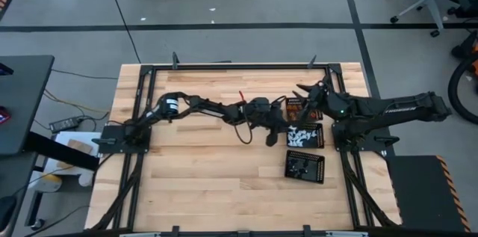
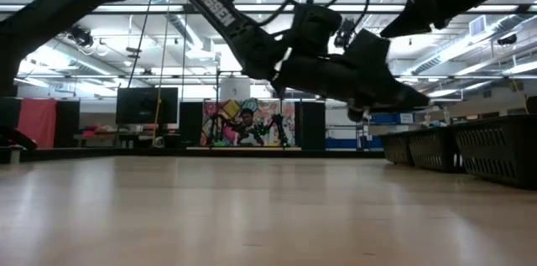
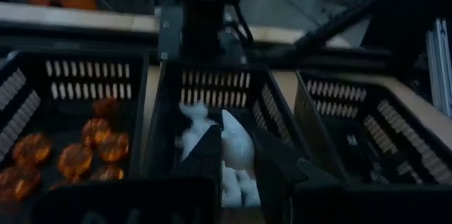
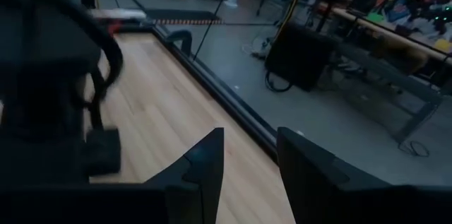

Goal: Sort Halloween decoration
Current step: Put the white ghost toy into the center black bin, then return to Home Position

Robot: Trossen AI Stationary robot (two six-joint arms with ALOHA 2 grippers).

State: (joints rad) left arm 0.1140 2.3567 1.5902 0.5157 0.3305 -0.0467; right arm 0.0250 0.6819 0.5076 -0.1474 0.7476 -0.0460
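Three black perforated trays sit in a row at the table's right side. Far tray (image 3: 74, 83): orange pieces (image 3: 74, 159). Middle tray (image 3: 212, 86): white pieces (image 3: 194, 139). Near tray (image 3: 367, 111): black pieces (image 1: 302, 167), hard to make out. Left gripper (image 3: 236, 160) hangs above the middle tray, clenched on a white piece (image 3: 236, 143). Right gripper (image 4: 251, 160) holds off by the table's far right edge, fingers parted, nothing between them.
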